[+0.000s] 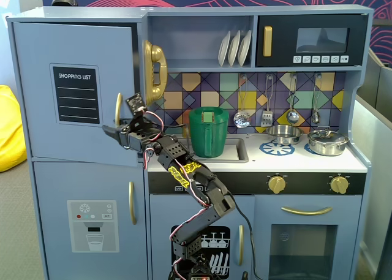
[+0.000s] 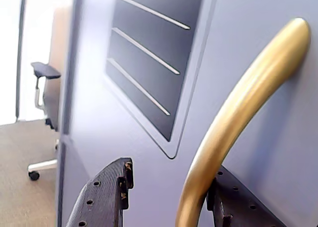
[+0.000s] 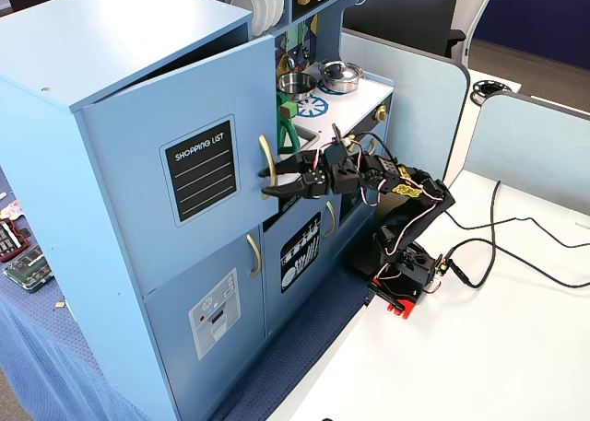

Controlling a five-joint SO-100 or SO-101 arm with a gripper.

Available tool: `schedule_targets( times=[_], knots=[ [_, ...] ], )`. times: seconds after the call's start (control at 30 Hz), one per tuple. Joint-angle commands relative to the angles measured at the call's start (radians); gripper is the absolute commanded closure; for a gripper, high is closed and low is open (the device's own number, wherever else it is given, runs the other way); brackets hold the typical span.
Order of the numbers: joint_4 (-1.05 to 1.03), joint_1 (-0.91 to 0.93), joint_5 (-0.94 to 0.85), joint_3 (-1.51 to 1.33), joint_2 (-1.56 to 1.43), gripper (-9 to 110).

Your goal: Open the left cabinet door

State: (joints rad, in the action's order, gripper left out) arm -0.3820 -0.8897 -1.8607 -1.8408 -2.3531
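Gripper (image 2: 169,199) of black perforated plastic stands wide with its two fingers on either side of the smooth curved gold handle (image 2: 238,117) of the matte blue-grey left cabinet door (image 1: 73,90), which seems slightly ajar in a fixed view (image 3: 175,163), while only the wrist view shows the finger (image 2: 233,202) behind the handle.

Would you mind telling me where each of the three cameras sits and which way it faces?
A fixed view: straight in front of the toy kitchen, level; whole arm shows, claw at the gold handle.
Wrist view: on the arm, close against the left cabinet door, looking along it; only the claw's fingers show, straddling the handle.
Another fixed view: high, off to one side, looking down; arm and base show.
Shared: all show the chalkboard panel and handle.
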Motion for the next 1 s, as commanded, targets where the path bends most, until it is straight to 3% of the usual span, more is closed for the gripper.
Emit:
schedule_targets(
  times=[0.0, 0.3, 0.97],
  knots=[
    [0.052, -0.028, -0.061, -0.017, -0.061, 94],
    [0.061, 0.005, -0.078, -0.089, -0.164, 94],
    [-0.089, 0.285, 0.075, -0.040, -0.308, 95]
  ],
)
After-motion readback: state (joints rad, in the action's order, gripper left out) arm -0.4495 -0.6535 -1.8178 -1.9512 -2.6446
